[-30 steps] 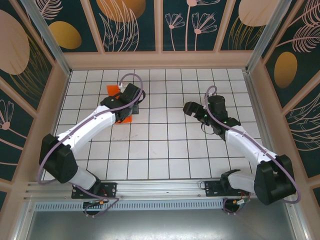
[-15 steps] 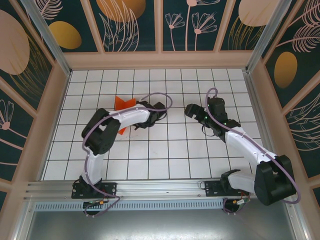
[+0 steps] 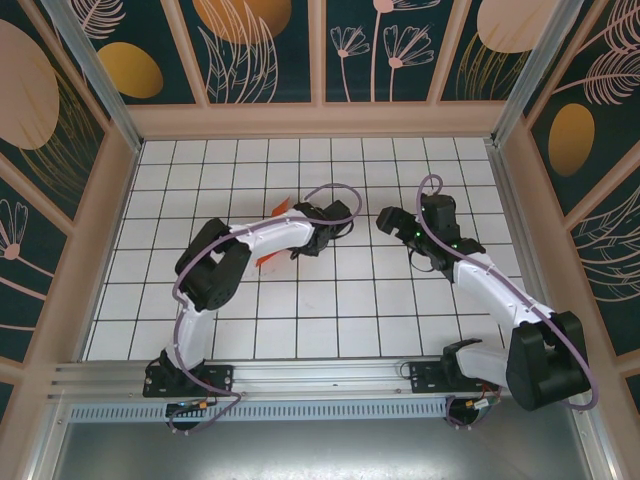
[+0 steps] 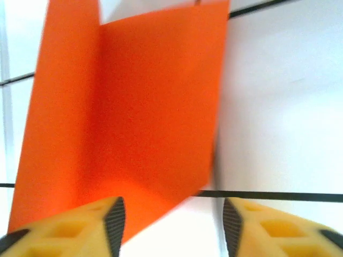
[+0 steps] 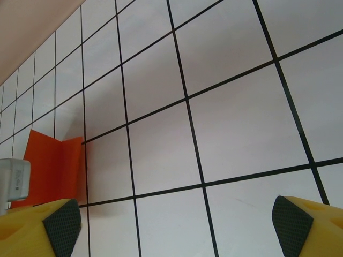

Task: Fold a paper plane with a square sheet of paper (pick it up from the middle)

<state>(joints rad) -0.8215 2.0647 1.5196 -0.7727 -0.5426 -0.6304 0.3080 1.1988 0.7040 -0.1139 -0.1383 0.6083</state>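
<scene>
Left arm doubled at the elbow, wrist near centre of the overhead frame. Left end effector jaws apart, nothing clamped; paper creased, just ahead, lower corner by one finger. Right end effector spread wide, empty, right of centre. Bare surface across the lower frame.

Seen from above, my left arm hides most of the square sheet of paper; just ahead of the left pincer it blurs, top edge cropped.
</scene>
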